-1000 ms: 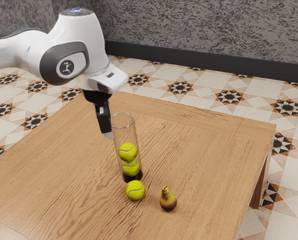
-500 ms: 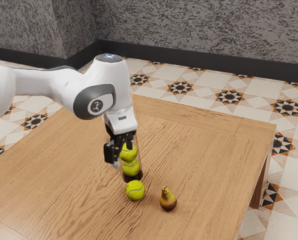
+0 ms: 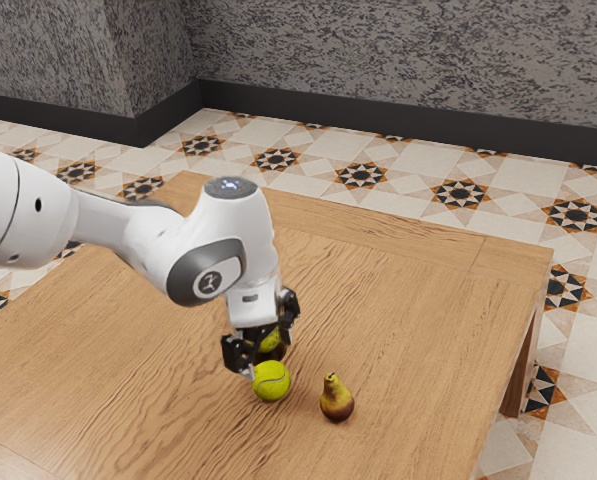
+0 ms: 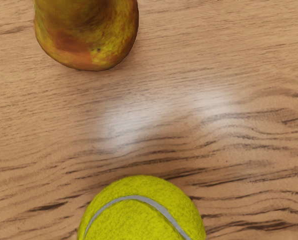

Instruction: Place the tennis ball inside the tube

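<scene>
Wood tabletop (image 3: 418,300) below, we hold our gripper (image 3: 268,350) spread wide, gripping nothing, near the loose tennis ball (image 3: 272,383), likely to straddle it.

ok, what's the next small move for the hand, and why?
I'd ease straight down a little, so the fingers come to either side of the loose tennis ball, before closing. The fingers look spread, the ball appears to rest on the table, and the wrist view puts it at the lower edge, roughly under the hand.
</scene>
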Robot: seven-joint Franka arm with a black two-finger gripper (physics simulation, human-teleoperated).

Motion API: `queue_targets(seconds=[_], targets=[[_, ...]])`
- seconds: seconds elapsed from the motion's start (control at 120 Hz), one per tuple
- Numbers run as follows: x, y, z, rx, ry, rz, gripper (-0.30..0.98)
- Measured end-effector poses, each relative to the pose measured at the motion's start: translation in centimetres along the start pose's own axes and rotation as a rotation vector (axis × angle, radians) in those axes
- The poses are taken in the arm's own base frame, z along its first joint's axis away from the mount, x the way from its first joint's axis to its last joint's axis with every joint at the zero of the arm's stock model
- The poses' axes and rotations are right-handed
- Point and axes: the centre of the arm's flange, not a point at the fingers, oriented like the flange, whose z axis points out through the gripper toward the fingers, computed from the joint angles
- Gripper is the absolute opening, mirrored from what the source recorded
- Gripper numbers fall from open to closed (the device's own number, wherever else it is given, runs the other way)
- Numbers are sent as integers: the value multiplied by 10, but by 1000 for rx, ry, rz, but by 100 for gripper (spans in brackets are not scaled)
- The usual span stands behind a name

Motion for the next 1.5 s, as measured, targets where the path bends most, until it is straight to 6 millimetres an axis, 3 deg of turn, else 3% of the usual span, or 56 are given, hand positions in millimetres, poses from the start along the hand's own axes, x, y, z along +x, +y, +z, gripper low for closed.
queue_targets(seconds=[0.45,0.6,0.783,0.917,1.008,1.342,1.5], targets=[[-13,-6,61,-58,25,62,69],[-13,-7,69,-68,32,74,69],[-13,-8,69,-64,37,87,40],[-13,-10,64,-51,38,96,38],[-13,-12,45,-21,36,99,35],[-3,-2,-92,153,33,95,31],[5,4,-146,225,32,99,31]])
